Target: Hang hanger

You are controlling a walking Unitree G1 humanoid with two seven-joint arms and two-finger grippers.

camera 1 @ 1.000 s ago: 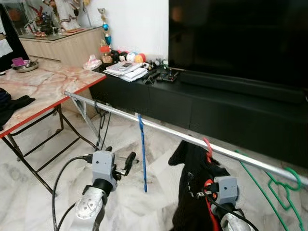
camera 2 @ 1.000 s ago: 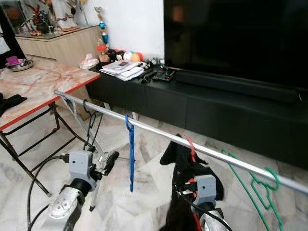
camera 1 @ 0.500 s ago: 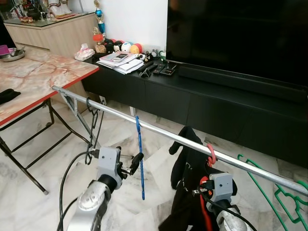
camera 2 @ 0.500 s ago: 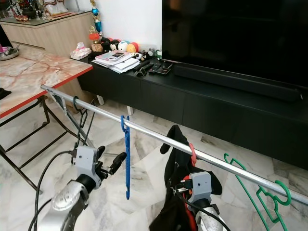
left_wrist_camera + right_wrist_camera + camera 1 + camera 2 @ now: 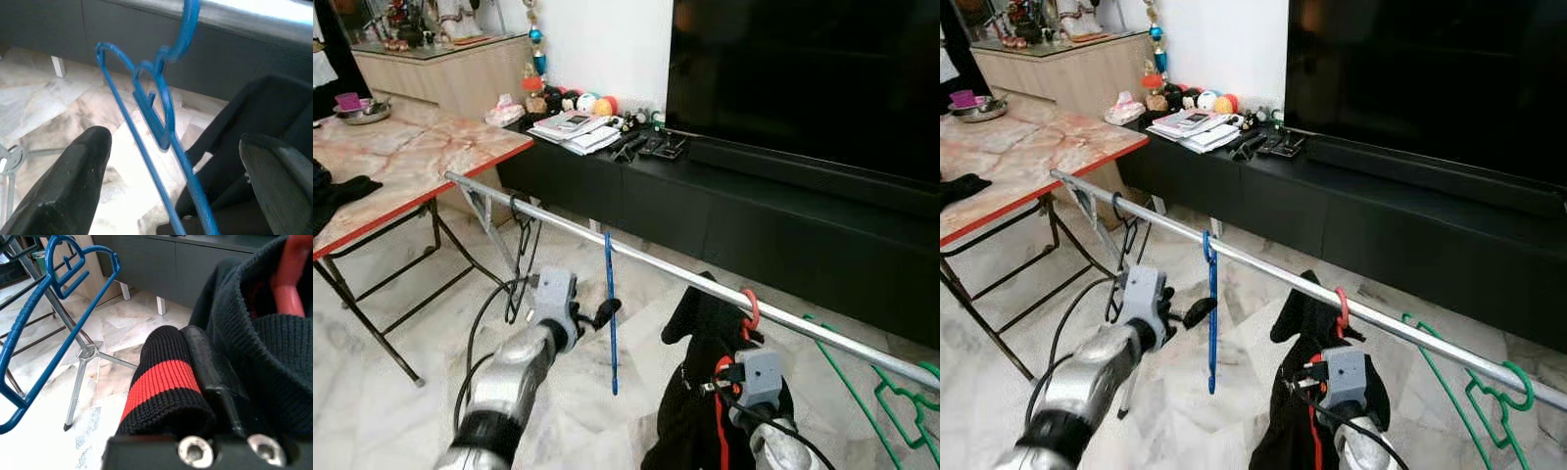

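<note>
A silver rail (image 5: 636, 257) ran slantwise across the room in front of a long black TV unit (image 5: 783, 211), and four hangers hung on it. The blue hanger (image 5: 610, 313) was hooked over the rail near its middle and hung straight down, bare. The left gripper (image 5: 600, 314) was held up just beside it, and in the left wrist view its two black fingers (image 5: 73, 181) stood wide apart with the blue hanger between them, touching neither that I could see. Further along, a red hanger (image 5: 750, 307) carried a black sweater (image 5: 700, 392) with a red stripe, hooked over the rail too. The right gripper (image 5: 195, 377) was in close under it. In the right wrist view the sweater's knit cuff was bunched tight against one finger (image 5: 210, 377), so it seemed to have hold of the cloth, though the other finger was hidden and I could not tell how far the jaws were closed. A green hanger (image 5: 1474, 392) hung empty at the far right end. To the left stood a folding table (image 5: 401, 166) with a marbled top.
</note>
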